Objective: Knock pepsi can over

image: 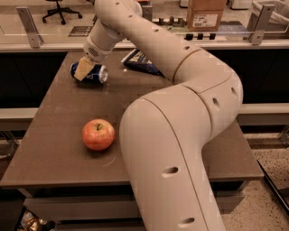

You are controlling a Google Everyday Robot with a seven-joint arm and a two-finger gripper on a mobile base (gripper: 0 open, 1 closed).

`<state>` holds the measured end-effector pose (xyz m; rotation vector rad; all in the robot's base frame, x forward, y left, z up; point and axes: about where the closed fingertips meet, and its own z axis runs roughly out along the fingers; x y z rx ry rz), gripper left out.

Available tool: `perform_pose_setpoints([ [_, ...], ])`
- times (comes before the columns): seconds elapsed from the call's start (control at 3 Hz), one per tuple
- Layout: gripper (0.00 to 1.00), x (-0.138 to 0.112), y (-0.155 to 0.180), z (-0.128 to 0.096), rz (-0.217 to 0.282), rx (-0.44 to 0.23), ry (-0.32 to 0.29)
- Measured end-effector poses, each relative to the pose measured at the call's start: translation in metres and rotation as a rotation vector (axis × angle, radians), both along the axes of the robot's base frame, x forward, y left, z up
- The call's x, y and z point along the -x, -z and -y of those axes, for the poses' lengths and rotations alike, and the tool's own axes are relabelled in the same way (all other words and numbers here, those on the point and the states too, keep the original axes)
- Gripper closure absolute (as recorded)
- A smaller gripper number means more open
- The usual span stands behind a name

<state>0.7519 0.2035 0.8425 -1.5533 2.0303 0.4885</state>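
The pepsi can (pixel 94 76) is blue with a silver end and lies on its side at the far left of the brown table (pixel 54 149), its silver end pointing right. My gripper (pixel 83 68) comes down from the arm (pixel 180 90) and rests against the can's upper left side, covering part of it.
A red apple (pixel 98 134) sits at the front left of the table. A dark blue snack bag (pixel 141 62) lies at the back, right of the can. A cardboard box (pixel 205 13) stands on the floor behind. My arm fills the right side of the view.
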Motion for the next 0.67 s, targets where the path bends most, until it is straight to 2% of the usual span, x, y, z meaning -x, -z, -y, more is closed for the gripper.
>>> perform_pose_setpoints([
  [0.67, 0.44, 0.0005, -0.0008, -0.0006, -0.003, 0.004, -0.001],
])
